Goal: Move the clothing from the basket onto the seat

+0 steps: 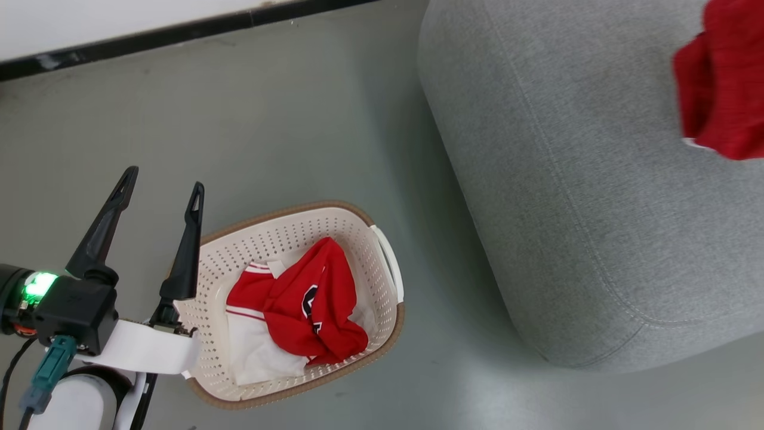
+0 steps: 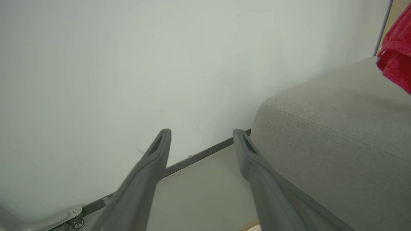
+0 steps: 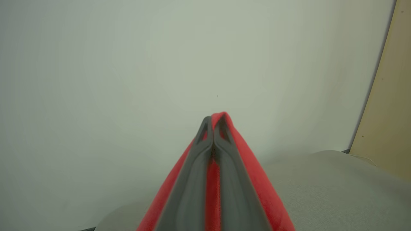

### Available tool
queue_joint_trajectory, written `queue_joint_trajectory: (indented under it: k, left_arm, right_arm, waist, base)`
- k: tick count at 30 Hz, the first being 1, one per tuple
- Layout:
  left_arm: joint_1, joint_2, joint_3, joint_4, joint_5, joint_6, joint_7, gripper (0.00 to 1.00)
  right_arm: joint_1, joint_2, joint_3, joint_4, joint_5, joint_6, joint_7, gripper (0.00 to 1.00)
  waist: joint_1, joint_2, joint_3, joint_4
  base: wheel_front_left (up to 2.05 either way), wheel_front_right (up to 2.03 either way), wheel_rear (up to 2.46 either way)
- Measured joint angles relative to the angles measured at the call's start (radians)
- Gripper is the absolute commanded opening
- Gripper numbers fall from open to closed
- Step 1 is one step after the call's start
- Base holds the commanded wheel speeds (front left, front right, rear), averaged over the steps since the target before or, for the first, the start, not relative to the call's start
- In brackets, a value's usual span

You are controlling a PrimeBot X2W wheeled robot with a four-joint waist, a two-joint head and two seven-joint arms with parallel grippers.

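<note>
R gripper point(image 3: 213, 122) clenched on bright red garment point(image 1: 725, 77) over light-grey fabric seat point(image 1: 567, 197), 2 o'clock, prob for drop; L gripper point(image 1: 162, 179) spread, empty, by cream perforated plastic basket point(image 1: 286, 214), 6 o'clock, 2nd red garment point(image 1: 325, 298) inside

The seat point(image 1: 585, 209) stands right of the basket point(image 1: 286, 236) on the floor point(image 1: 268, 119). A first garment point(image 1: 310, 304) lies in the basket, a second garment point(image 1: 725, 77) well right of it, over the seat.
</note>
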Motion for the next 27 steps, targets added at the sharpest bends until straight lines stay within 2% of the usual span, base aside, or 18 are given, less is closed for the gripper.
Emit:
queue_joint_trajectory:
  k: [6,11,17,27]
  left_arm:
    - [-0.019,0.0,-0.015,-0.031,0.007,-0.001,0.014,1.0]
    - [-0.02,0.001,-0.02,-0.046,0.016,-0.004,0.025,1.0]
    - [-0.042,0.006,-0.027,-0.061,0.019,-0.01,0.042,1.0]
    - [-0.06,0.015,-0.039,-0.084,0.033,-0.013,0.067,1.0]
  right_arm:
    - [-0.073,-0.044,-0.015,0.034,-0.013,0.0,-0.035,0.0]
    - [-0.09,-0.042,-0.011,0.07,-0.029,0.0,-0.067,0.0]
    - [-0.084,0.009,-0.009,0.126,-0.046,0.0,-0.097,0.0]
    - [-0.018,0.099,-0.02,0.286,-0.062,0.0,-0.145,0.0]
  waist:
    - [0.0,0.0,0.04,0.017]
    - [0.0,0.0,0.072,0.029]
    - [0.0,0.0,0.103,0.039]
    - [0.0001,0.0,0.163,0.054]
  base:
    - [0.0,0.0,0.0]
    - [0.0,0.0,0.0]
    - [0.0,0.0,0.0]
    - [0.0,0.0,0.0]
